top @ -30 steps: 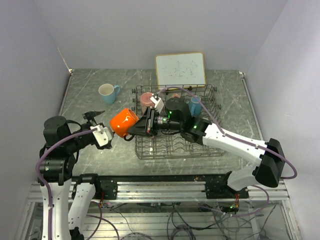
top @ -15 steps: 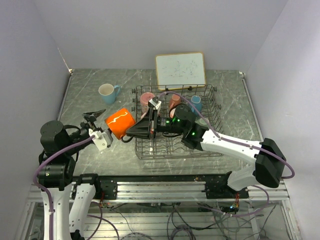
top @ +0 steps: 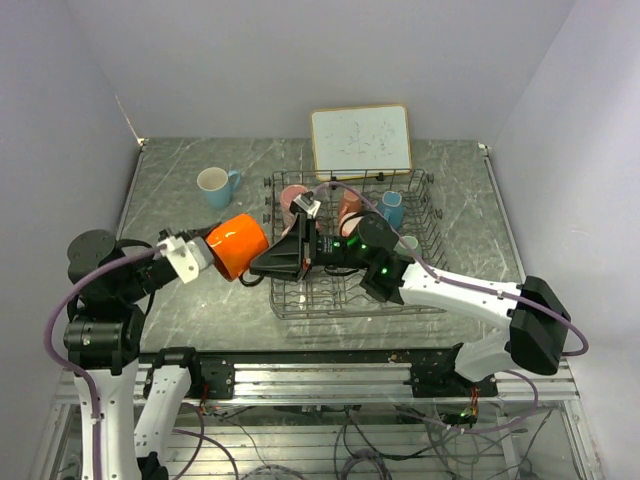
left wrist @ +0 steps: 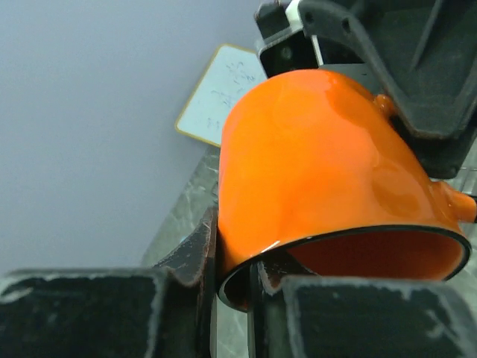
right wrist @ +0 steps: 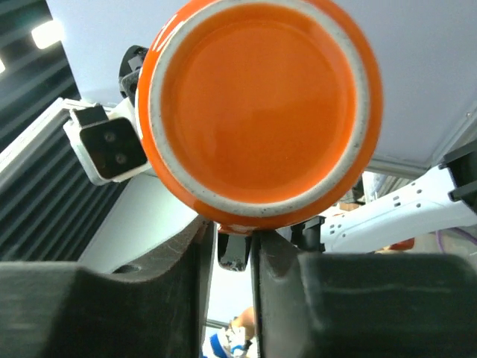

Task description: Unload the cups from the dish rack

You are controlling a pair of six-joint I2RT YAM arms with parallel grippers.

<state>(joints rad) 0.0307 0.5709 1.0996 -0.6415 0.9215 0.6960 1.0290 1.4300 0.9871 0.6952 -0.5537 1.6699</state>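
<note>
Orange-red cup [top: 237, 246]: held on its side between both claws, above the table [top: 175, 205], left of the dish rack [top: 400, 306]; long axis runs claw to claw; mouth faces left claw [top: 208, 256], clamped on the rim; base faces right claw [top: 257, 270], pinching what seems the handle.

Grey, white-veined surface [top: 470, 190], seen from above. Three items rested directly on it. A light-blue mug [top: 213, 186] stood upright towards the far left, its handle pointing right. The grey wire dish rack [top: 340, 308] occupied the centre and right. A wood-framed whiteboard [top: 360, 138] stood at the far edge, just behind the rack and well apart from the mug.
</note>
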